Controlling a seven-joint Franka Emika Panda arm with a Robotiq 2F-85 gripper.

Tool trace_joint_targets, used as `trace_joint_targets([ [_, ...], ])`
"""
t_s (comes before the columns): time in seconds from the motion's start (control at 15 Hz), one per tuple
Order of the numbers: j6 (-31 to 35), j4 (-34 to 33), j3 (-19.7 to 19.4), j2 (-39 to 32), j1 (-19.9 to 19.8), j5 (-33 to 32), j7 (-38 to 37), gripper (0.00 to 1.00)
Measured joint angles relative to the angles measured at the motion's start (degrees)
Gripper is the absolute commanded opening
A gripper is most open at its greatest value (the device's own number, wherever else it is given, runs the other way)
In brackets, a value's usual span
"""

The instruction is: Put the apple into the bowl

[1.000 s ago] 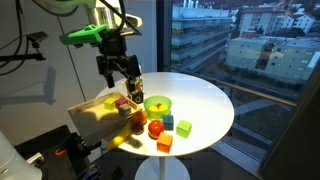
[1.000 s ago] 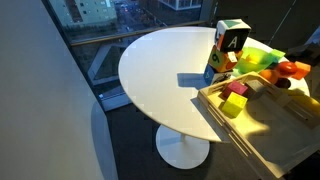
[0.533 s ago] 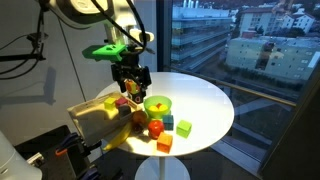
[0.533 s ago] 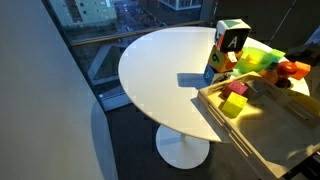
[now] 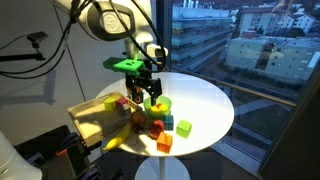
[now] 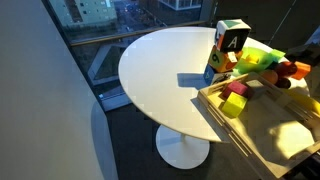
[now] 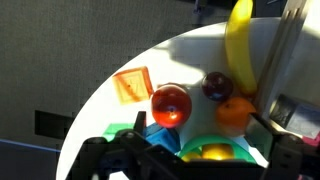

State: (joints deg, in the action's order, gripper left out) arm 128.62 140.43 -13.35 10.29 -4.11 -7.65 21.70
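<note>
The pincer [image 5: 151, 95] hangs over the round white worktop [image 5: 205, 100], low above the near edge of the lime-green bowl [image 5: 163, 104] and partly hiding it in an exterior view. In the wrist view its two dark fingers [image 7: 105, 158] stand far apart at the bottom corners of the picture, with nothing gripped between them; the pincer [image 7: 195, 158] is spread wide and empty.

The apple [image 5: 156, 128] sits on the worktop, outside the bowl and just beside its rim on the side nearer this camera. A green cube [image 5: 183, 127] lies near it on one side, and an orange-red cube [image 5: 163, 144] lies a little further toward the worktop's edge.

From the wrist, the apple [image 7: 171, 105] shows as a shiny bright red ball, upright on the white worktop [image 7: 190, 60], just above the bowl [image 7: 205, 151], whose green rim fills the bottom middle between the fingers. The orange-red cube [image 7: 133, 85] is near the apple on its left. To its right are a darker round fruit [image 7: 217, 86] and an orange round fruit [image 7: 235, 114], close together, with a banana [image 7: 240, 45] curving above them.

A wooden tray [image 6: 270, 130] stands against the worktop [image 6: 160, 70], holding a yellow cube [image 6: 235, 106] and a magenta cube [image 6: 240, 88]. A box with the letter A [image 6: 232, 45] stands by the bowl [image 6: 262, 57]
</note>
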Motion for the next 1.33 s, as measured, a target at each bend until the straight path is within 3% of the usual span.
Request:
trace_joint_targets([
  [0.73, 3.6, -5.1, 0.7, -12.7, -2.1, -0.3, 8.4, 1.0],
  [1.33, 6.9, -5.8, 1.6, -16.4, -3.5, -4.4, 12.5, 1.0],
])
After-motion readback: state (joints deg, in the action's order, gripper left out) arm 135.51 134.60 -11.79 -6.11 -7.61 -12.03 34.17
